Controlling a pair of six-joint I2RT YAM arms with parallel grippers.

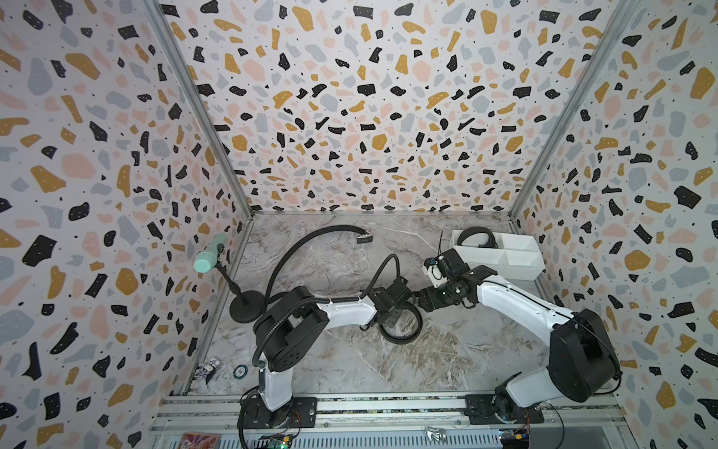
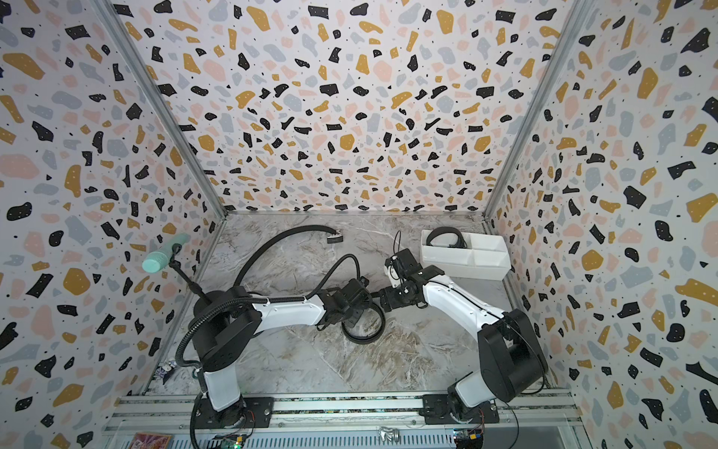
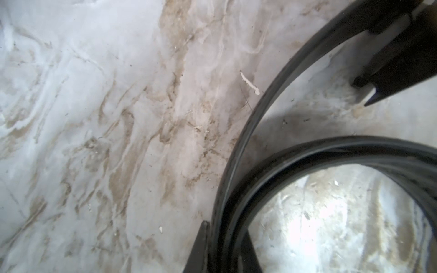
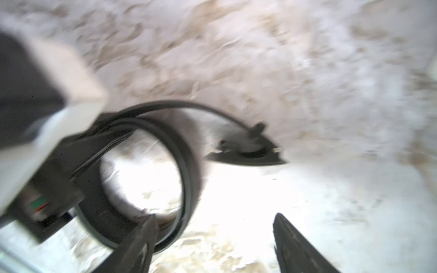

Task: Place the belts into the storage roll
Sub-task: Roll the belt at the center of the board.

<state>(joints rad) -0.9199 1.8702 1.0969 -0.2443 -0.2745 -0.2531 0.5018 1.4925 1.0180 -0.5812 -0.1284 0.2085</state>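
Nearest, on the middle of the table, the left gripper was clamped across the layers of the coiled belt. We judged this black strap light, smooth and springy, likely to uncoil, so pinching all layers together seemed the best hold. Beside it the right gripper had its jaws apart, holding nothing. Farther, a second belt lay curled in one compartment of the white storage roll; a third belt made a long arc.
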